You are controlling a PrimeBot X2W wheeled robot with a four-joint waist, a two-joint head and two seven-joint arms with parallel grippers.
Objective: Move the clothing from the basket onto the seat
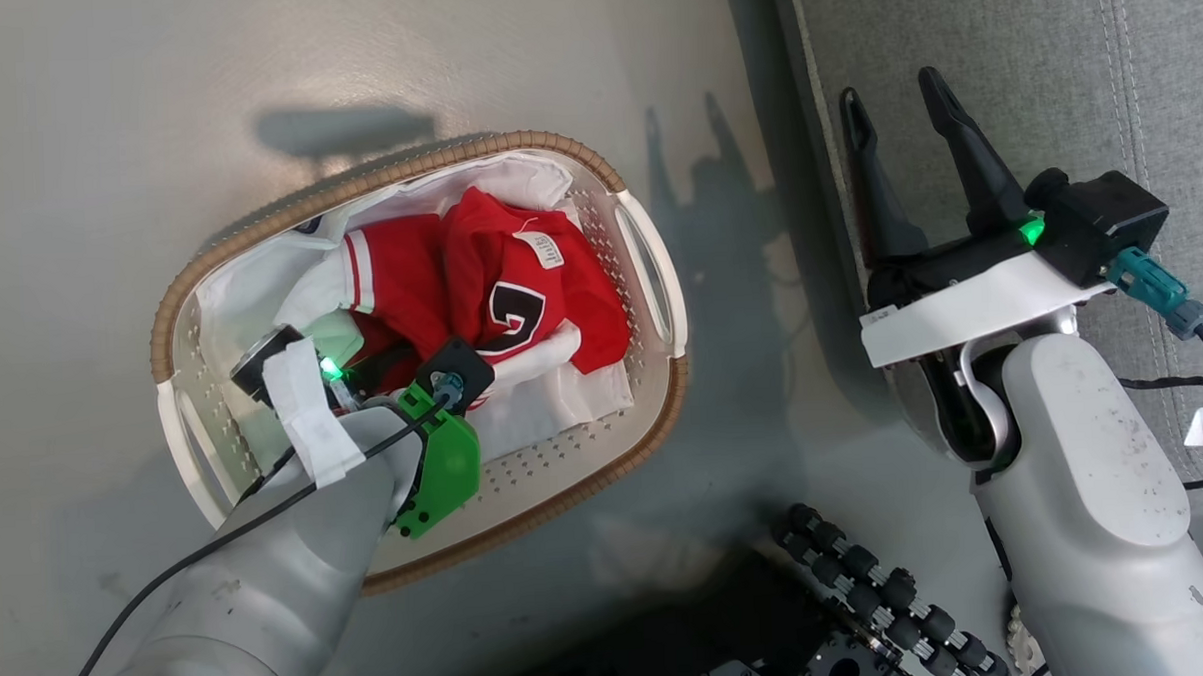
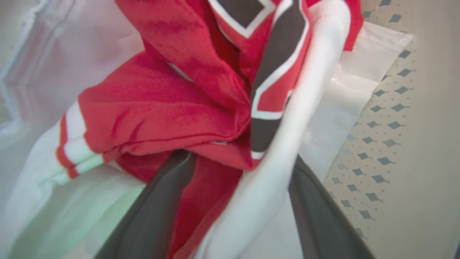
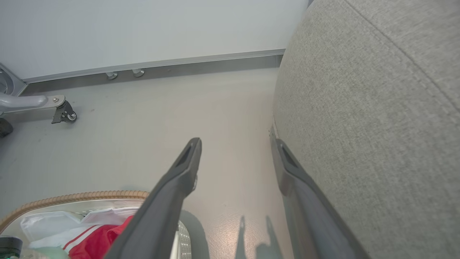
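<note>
1. We see our left end effector spread wide in the basket, fingers straddling the clothing.
2. Our right end effector gapes empty by the left edge of the seat.

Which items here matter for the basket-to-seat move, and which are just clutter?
Job: red white-trimmed fabric jerseys; oval cream perforated plastic basket; large grey fabric seat cushion; left claw, open around the jerseys; right claw, open beside the cushion.
Lying about: plain white liner cloth; small metal caster wheel.
</note>
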